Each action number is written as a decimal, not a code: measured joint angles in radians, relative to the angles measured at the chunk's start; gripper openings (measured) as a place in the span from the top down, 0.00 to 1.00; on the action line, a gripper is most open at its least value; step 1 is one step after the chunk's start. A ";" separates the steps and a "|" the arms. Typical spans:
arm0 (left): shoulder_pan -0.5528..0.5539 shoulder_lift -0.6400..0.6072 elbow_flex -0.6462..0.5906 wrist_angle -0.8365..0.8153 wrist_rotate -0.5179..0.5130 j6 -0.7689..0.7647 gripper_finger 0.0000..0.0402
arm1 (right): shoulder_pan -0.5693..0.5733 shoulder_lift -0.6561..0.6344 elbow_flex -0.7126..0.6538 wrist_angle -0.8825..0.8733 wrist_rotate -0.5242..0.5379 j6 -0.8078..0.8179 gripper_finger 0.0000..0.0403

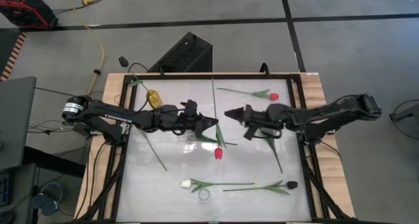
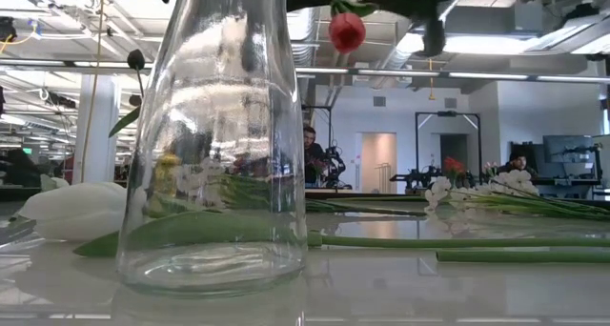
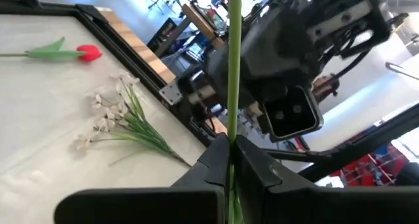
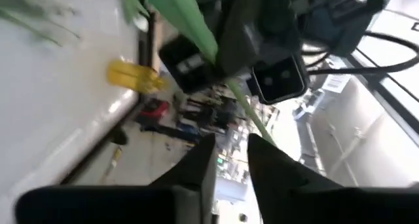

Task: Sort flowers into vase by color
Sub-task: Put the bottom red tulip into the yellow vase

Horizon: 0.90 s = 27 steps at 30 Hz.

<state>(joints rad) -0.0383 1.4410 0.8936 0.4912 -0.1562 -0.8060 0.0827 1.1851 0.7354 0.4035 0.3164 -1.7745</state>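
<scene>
My left gripper (image 1: 213, 124) (image 3: 230, 160) is shut on the green stem of a red tulip (image 1: 218, 153) over the middle of the table. In the low view the tulip's head (image 2: 347, 29) hangs high above the table top. My right gripper (image 1: 228, 112) (image 4: 232, 152) is open and faces the left one from the right, close to the same stem (image 4: 245, 106) without touching it. A clear glass vase (image 2: 219, 135) (image 1: 204, 194) stands near the table's near edge. My left gripper pinches the red tulip's stem (image 3: 230, 135) between its two fingers, about midway along the stem. The fingers come level from the table's left and lie across it. The tulip is lifted clear, with the head (image 1: 218, 153) toward the near side and the bare stem end toward the far edge.
On the table lie a second red tulip (image 1: 272, 95) far right, a white tulip (image 1: 186, 183) and a dark tulip (image 1: 291, 184) near the vase, and a sprig of white blossoms (image 3: 111, 116). A yellow vase with a dark tulip (image 1: 122, 60) in it stands far left.
</scene>
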 joint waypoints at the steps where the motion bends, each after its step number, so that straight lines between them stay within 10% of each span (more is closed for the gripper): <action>1: 0.000 0.000 0.000 -0.005 0.000 -0.001 1.00 | -0.008 0.023 0.010 0.032 0.000 -0.018 0.68; 15: -0.002 0.001 0.000 -0.065 0.016 -0.003 1.00 | -0.022 0.224 0.023 0.314 -0.027 -0.218 0.55; 27: 0.004 0.002 0.000 -0.089 -0.012 0.021 0.97 | -0.019 0.260 0.024 0.279 0.050 -0.212 0.94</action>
<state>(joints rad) -0.0346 1.4429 0.8936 0.4019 -0.1679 -0.7849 0.0634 1.4451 0.7593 0.6823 0.3664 -1.9869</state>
